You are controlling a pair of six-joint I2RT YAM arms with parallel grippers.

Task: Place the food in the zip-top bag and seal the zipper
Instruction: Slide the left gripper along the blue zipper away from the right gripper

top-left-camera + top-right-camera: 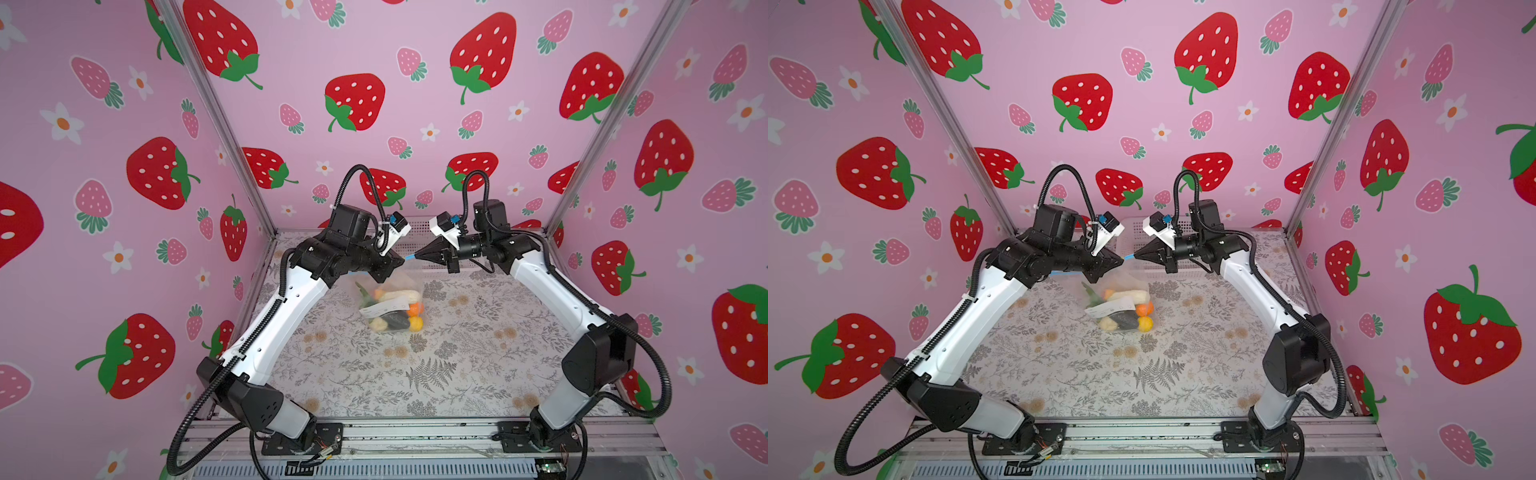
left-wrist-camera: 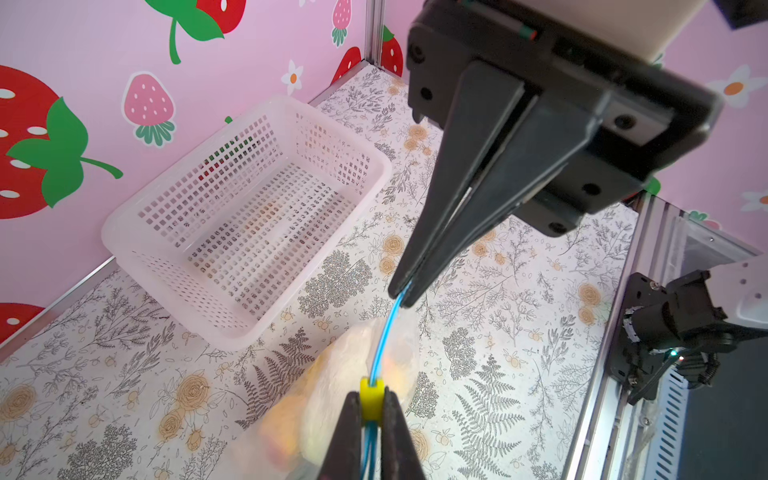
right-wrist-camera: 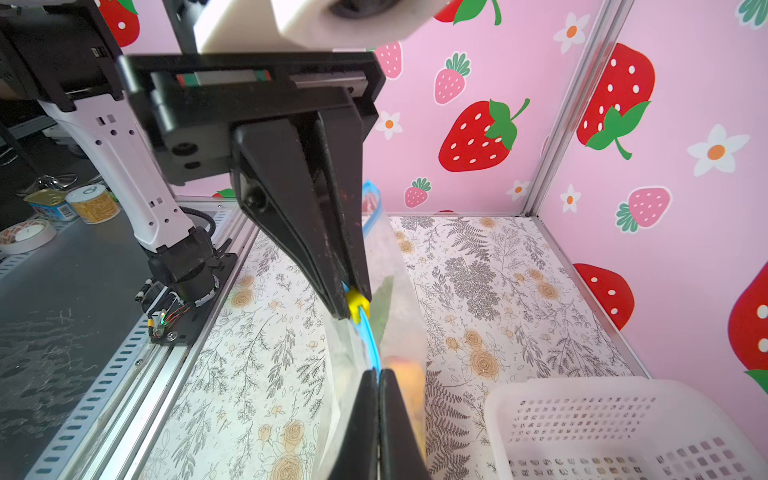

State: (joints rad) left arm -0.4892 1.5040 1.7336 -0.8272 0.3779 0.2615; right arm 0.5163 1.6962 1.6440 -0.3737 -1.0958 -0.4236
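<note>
With food point(image 1: 411, 309) in the bag point(image 1: 399, 286), the left gripper point(image 2: 370, 401) is pinching the zipper's point(image 2: 380, 345) yellow slider point(image 3: 357, 305) and the right gripper point(image 3: 378, 376) is clamping the zipper's end; a long closing pull appears due.

No legible text: the white label point(image 1: 384, 306) on the zip-top bag point(image 1: 400, 284) and the tins point(image 3: 93, 203) show only blur.

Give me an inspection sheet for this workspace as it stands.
Surface: floral-print tabletop, no spills seen.
Job's things: clear crinkly zip-top bag held up by its light blue zipper strip, colourful toy fruits and vegetables inside.
Clutter: white perforated plastic basket near the back wall.
End effectors: left end effector shut on the small yellow slider; right end effector shut on the zipper strip's end.
Cables: black corrugated conduits loop above both arms.
Surroundings: pink strawberry-print walls.
</note>
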